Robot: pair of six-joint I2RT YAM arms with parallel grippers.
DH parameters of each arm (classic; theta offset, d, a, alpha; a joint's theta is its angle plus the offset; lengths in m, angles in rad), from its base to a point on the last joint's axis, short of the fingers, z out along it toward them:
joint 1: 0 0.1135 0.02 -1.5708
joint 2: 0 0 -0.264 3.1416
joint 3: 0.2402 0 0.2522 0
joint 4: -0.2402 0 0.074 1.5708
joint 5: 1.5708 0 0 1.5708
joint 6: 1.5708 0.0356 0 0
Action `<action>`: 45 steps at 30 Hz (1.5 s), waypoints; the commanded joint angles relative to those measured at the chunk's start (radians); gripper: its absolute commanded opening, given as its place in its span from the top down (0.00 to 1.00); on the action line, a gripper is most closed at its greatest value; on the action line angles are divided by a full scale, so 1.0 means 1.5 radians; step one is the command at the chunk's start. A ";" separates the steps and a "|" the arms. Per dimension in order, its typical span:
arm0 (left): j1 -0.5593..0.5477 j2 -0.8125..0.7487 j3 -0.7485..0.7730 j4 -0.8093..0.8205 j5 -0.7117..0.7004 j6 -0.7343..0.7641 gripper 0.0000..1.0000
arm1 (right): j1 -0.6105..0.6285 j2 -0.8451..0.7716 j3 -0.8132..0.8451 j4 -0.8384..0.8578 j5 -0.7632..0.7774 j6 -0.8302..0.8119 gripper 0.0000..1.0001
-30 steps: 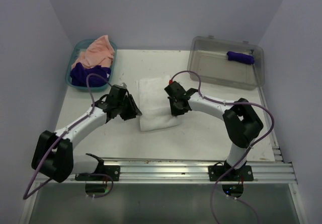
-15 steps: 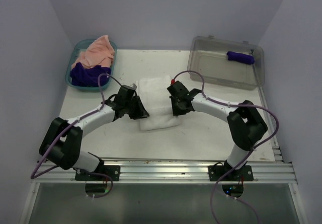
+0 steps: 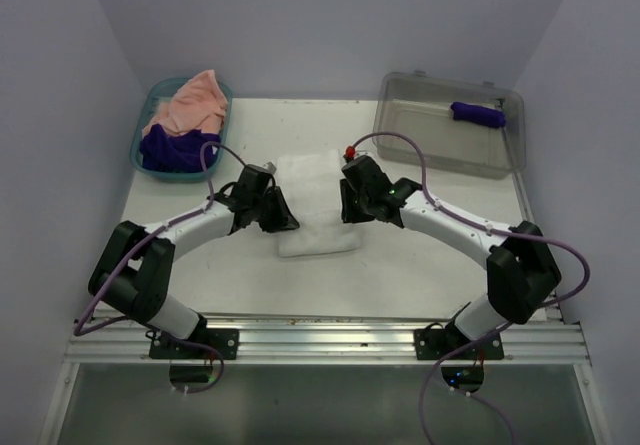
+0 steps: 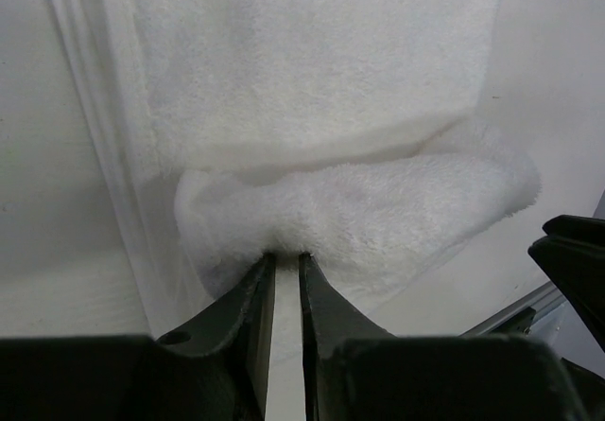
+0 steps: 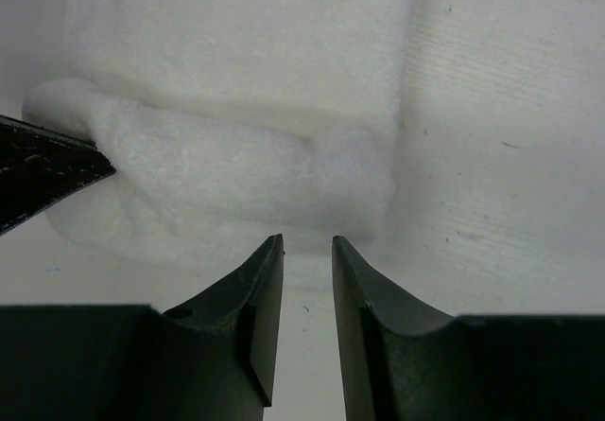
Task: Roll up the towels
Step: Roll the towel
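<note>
The white towel [image 3: 312, 190] lies flat mid-table, its near end rolled into a loose fold [image 4: 378, 203] [image 5: 217, 184]. My left gripper [image 3: 284, 219] [image 4: 286, 255] is at the fold's left end, its jaws pinched narrowly into the cloth. At the right end of the fold stands my right gripper [image 3: 346, 209] [image 5: 307, 241], its jaws slightly apart and empty and its tips raised above the towel. A peach-pink towel [image 3: 195, 100] and a dark purple towel [image 3: 175, 150] are heaped in the teal basket [image 3: 137, 151]. A purple roll [image 3: 478, 114] lies in the clear bin [image 3: 400, 130].
The teal basket stands at the back left corner and the clear grey bin at the back right. Side walls close in on both sides. A metal rail [image 3: 330, 330] runs along the near edge by the arm bases.
My left gripper has moved right onto the fold's left end and closed. My right gripper has opened, let go of the towel and risen above it.
</note>
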 commanded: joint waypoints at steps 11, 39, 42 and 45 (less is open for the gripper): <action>0.005 0.040 0.004 0.009 -0.040 0.033 0.81 | -0.014 0.251 0.079 0.095 0.000 -0.028 0.85; 0.014 0.111 0.054 -0.003 0.006 0.117 0.80 | 0.313 -0.026 -0.050 0.059 0.148 0.073 0.67; 0.014 0.119 0.051 0.006 0.022 0.113 0.80 | 0.326 0.004 -0.014 0.045 0.159 0.042 0.60; 0.014 0.115 0.051 0.004 0.023 0.116 0.80 | 0.341 0.039 0.018 0.053 0.159 0.017 0.54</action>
